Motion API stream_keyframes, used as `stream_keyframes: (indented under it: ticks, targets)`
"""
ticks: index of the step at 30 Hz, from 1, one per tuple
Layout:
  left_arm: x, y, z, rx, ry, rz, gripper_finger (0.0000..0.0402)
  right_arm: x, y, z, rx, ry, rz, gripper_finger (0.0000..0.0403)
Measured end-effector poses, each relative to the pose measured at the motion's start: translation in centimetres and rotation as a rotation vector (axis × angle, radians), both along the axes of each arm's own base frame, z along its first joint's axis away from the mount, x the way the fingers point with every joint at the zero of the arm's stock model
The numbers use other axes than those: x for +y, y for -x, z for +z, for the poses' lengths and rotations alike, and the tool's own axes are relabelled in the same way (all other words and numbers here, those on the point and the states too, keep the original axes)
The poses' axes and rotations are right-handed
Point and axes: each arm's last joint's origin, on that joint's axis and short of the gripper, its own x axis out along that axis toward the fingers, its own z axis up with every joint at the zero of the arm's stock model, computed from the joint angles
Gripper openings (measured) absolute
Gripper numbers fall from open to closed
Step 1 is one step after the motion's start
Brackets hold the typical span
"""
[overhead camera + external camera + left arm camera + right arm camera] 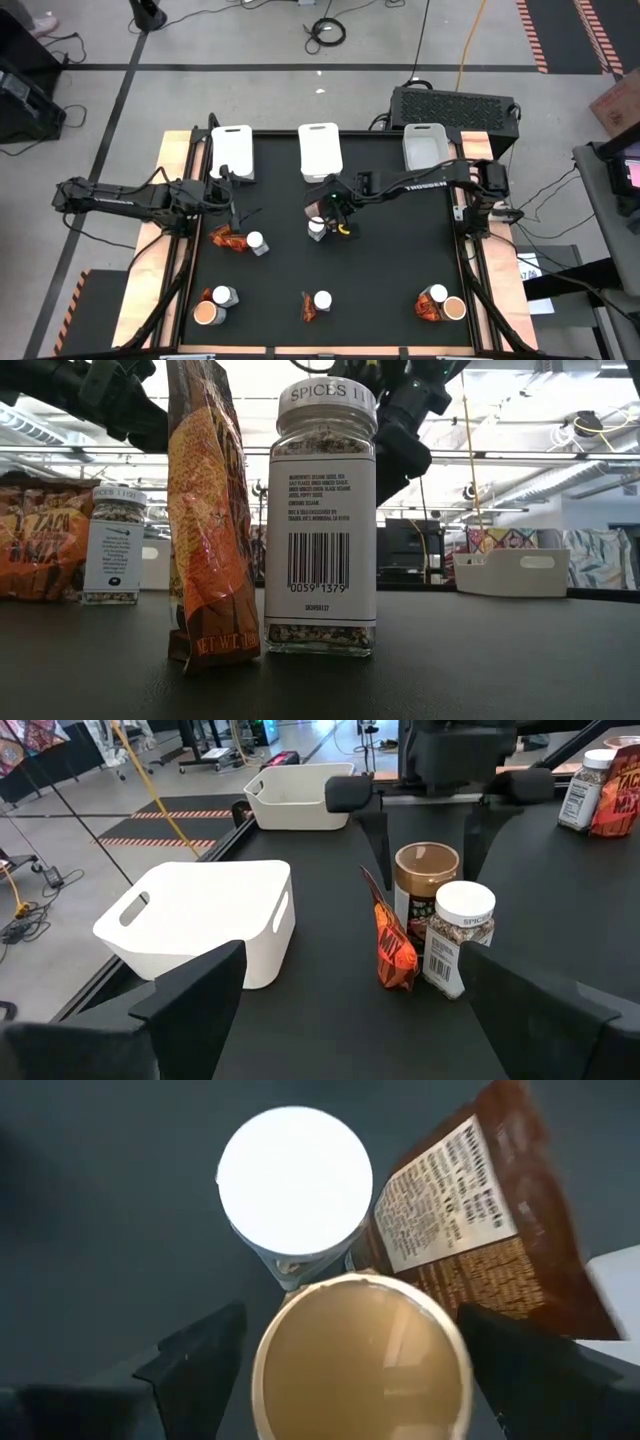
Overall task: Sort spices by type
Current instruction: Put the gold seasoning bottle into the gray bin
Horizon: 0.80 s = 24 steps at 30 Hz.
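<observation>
Near the table's centre, the right gripper (332,215) hangs, fingers apart, over a tub (360,1358), jar (294,1180) and sachet (490,1220), apparently choosing one; left gripper (232,210) waits open.

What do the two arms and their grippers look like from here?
Both arms are dark, slim and jointed. The right arm carries white TROSSEN lettering, and a small yellow spot shows near its gripper. The left gripper and right gripper have broad, flat, matte black fingers.
</observation>
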Motion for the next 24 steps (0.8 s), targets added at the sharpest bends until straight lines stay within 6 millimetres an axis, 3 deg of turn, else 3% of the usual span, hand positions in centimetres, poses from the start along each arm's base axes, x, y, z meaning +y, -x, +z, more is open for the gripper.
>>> stream_keyframes:
  ticks: [6, 16, 24]
  targets:
    - [0.0, 0.0, 0.0, 0.000, 0.000, 0.000, 0.0367, 0.0, -0.1, -0.3, 0.005, -0.006, -0.009, 0.0343]
    - [0.0, 0.0, 0.0, 0.000, 0.000, 0.000, 0.0367, 0.0, -0.1, -0.2, 0.004, -0.007, -0.007, 0.0264]
    - [0.0, 0.0, 0.0, 0.001, 0.000, 0.000, 0.0367, 0.1, 0.9, 1.3, 0.006, 0.003, -0.013, 0.0283]
